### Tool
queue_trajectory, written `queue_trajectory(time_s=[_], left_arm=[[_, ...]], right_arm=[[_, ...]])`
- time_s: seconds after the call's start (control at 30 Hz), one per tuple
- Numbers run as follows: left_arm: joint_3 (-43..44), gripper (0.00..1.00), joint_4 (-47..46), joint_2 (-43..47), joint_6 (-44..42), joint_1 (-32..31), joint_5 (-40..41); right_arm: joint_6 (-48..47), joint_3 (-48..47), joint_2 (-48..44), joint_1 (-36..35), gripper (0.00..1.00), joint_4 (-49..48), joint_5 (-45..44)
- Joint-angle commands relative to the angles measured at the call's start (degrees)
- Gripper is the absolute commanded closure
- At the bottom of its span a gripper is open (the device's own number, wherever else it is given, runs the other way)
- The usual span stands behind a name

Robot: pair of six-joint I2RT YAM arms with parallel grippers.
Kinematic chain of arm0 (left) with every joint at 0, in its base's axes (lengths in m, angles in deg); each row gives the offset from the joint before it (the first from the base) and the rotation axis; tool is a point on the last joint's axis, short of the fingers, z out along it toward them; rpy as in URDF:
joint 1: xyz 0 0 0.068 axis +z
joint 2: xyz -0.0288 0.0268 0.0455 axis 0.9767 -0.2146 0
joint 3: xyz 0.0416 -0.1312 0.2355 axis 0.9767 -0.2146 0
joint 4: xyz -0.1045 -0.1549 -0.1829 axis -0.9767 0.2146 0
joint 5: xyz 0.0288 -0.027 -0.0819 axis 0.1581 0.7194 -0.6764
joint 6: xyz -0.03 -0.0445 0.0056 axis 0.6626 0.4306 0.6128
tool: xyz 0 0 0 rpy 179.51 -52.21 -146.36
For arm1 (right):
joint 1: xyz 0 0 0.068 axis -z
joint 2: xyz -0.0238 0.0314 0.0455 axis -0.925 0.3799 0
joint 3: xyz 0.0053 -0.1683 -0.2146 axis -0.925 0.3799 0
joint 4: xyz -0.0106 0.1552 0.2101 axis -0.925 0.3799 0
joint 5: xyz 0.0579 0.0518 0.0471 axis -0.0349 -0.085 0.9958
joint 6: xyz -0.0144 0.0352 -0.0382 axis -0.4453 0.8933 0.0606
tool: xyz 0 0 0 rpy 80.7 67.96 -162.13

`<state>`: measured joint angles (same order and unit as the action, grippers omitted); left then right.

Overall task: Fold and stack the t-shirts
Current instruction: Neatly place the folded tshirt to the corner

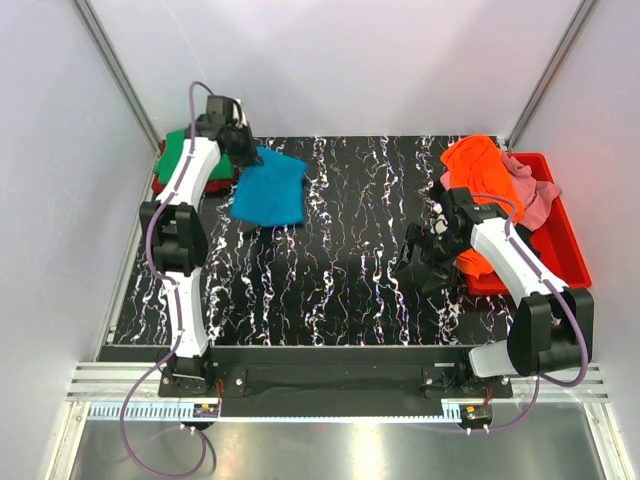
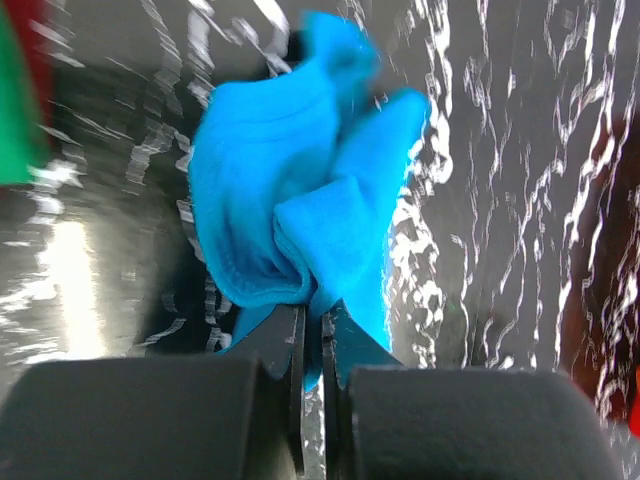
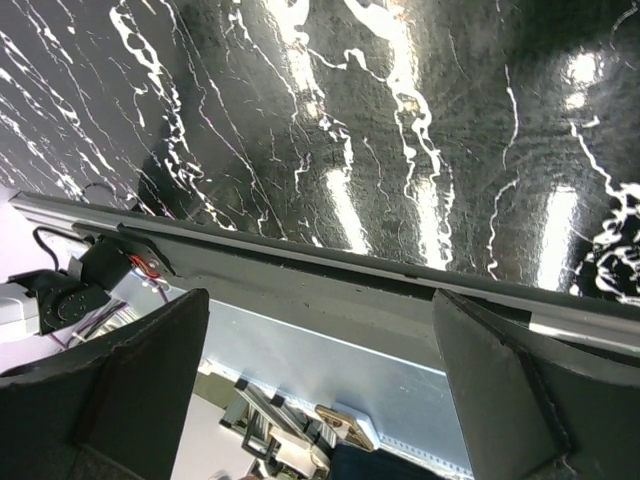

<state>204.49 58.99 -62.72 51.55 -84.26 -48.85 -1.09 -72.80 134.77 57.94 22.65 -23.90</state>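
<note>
Left jaws tight on the teal blue t-shirt (image 2: pixel 290 200); right jaws wide apart.

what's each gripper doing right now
left gripper: closed, holding the teal t-shirt
right gripper: open, holding nothing

stack (image 1: pixel 178 150) far-left | shirt (image 1: pixel 270 188) beside it, maybe touching | pile (image 1: pixel 480 165) in bin (image 1: pixel 565 240), right

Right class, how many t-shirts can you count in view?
5: a teal shirt in the left gripper, a green shirt on a red shirt far left, an orange shirt and pink shirt in the red bin. More may be hidden.
</note>
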Motion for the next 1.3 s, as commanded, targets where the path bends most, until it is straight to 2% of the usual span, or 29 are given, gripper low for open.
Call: queue_trajectory(time_s=[0.0, 0.1, 0.33, 0.67, 0.9, 1.27], left_arm=[[5.3, 1.00, 1.4, 4.2, -0.3, 1.3, 3.8], [11.8, 1.00, 2.1, 3.3, -2.5, 2.3, 4.1], [14.6, 1.00, 2.3, 4.4, -9.3, 4.9, 7.1], [23.7, 1.00, 0.9, 2.5, -13.8, 10.6, 5.0], [25.3, 1.00, -4.2, 1.0, -16.0, 12.3, 7.6], [25.8, 1.00, -9.3, -2.8, -15.7, 16.1, 3.7]], right_arm=[[-1.4, 0.6, -1.5, -0.3, 0.00, -2.7, 2.8], [-1.9, 1.2, -1.6, -0.3, 0.00, -3.9, 3.5], [-2.3, 1.6, -1.1, -0.2, 0.00, -6.0, 5.5], [-2.0, 4.0, -1.2, -0.3, 0.00, -8.5, 7.3], [-0.7, 4.5, -0.4, -0.3, 0.00, -10.0, 7.7], [0.8, 4.6, 2.5, -0.2, 0.00, -10.7, 6.9]])
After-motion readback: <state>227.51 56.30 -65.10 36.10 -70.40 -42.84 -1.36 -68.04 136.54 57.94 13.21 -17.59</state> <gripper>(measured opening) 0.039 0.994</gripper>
